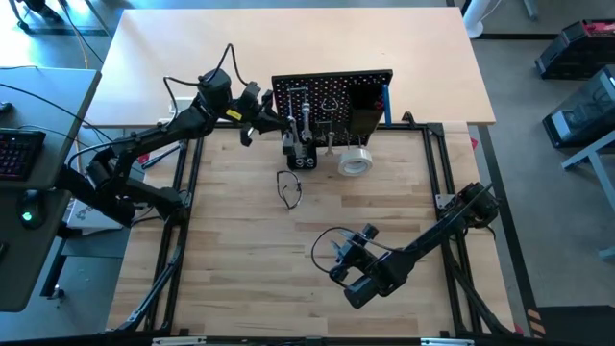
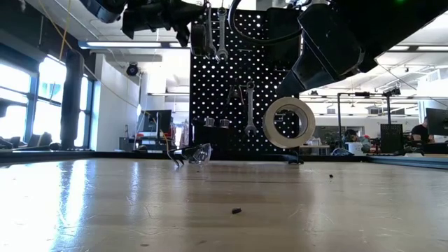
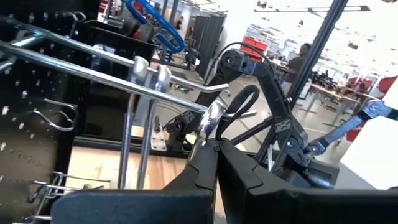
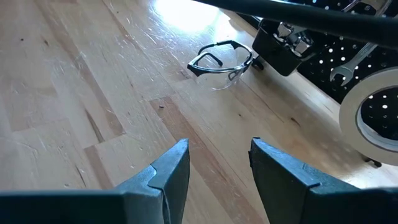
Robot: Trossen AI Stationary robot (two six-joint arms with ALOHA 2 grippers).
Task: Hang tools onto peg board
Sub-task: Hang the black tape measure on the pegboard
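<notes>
The black peg board [image 1: 332, 96] stands upright at the table's far side. Silver wrenches [image 2: 249, 105] and a pale tape roll [image 2: 288, 122] hang on its lower part. A blue-handled tool [image 1: 386, 101] hangs at its right edge. My left gripper [image 1: 272, 122] reaches level to the board's upper left and is shut on a silver wrench [image 3: 208, 121], beside a long metal hook [image 3: 93, 68] that bears two more wrenches [image 3: 160, 74]. My right gripper [image 1: 338, 258] hovers open over the bare table near the front, holding nothing. My left gripper pinches the silver wrench between its two fingers. Only the wrench's shiny end [image 3: 210, 117] shows, just past the fingertips [image 3: 205, 158]. The fingers lie level, coming from the table's left toward the board. That end stands at the long hook's tip; whether it rests on it, I cannot tell.
Clear safety glasses [image 1: 290, 187] lie on the wooden table in front of the board. A small black box [image 4: 283, 46] with tools stands at the board's foot. A black bin [image 1: 363, 106] is fixed to the board. A black frame [image 1: 452, 207] edges the table.
</notes>
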